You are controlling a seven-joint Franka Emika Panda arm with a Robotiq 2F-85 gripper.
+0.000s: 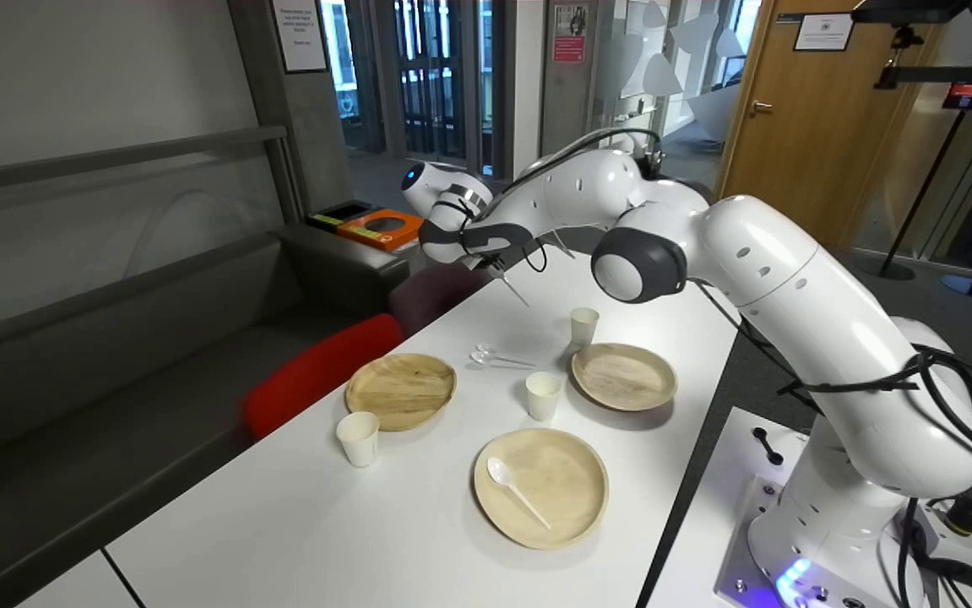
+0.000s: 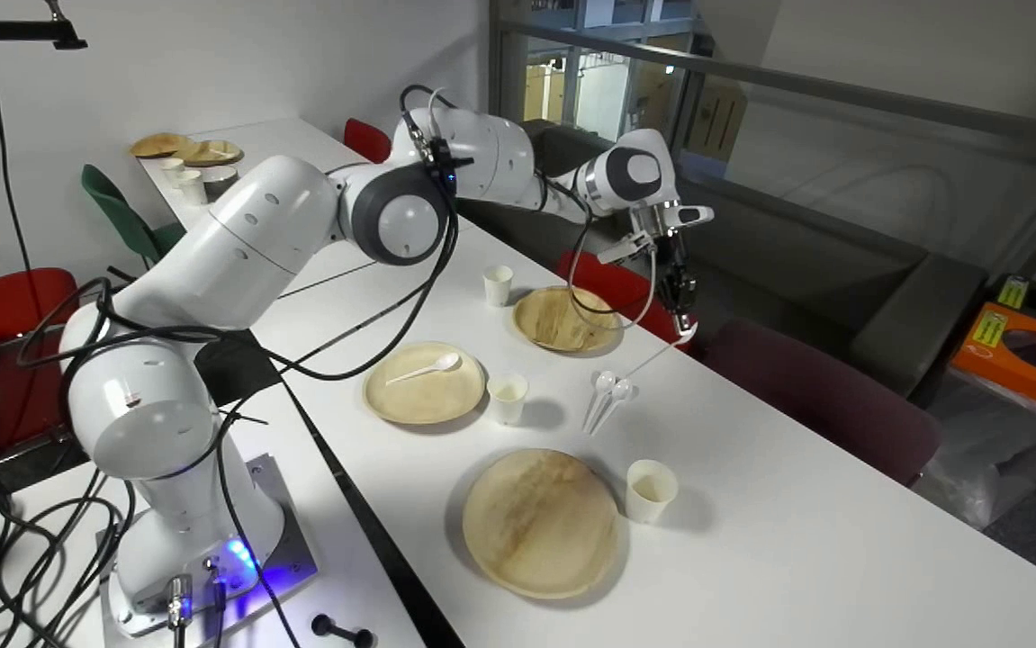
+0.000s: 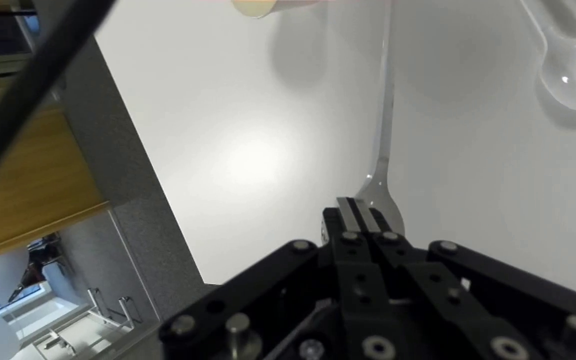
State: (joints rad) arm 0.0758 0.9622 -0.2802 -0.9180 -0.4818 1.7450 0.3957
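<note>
My gripper [image 3: 356, 204] has its fingertips pressed together in the wrist view. A clear-white plastic spoon [image 3: 382, 170] is pinched at its bowl, which is partly hidden behind the fingertips; its handle stretches away to the top of that view. In both exterior views the spoon [image 2: 688, 334] slants down from the gripper [image 2: 682, 320], handle lowest, over the table. Two similar spoons [image 2: 621, 390] lie side by side on the white tabletop below; in the wrist view a spoon's bowl [image 3: 575, 75] shows at the right.
On the table stand pale cups [image 1: 583, 325] and wooden plates: a bare plate [image 1: 625, 377], another bare plate [image 1: 401, 391], and a plate [image 1: 570, 473] bearing a white spoon [image 1: 519, 492]. A red chair [image 1: 317, 371] and a dark sofa [image 1: 114, 380] border the table's far side.
</note>
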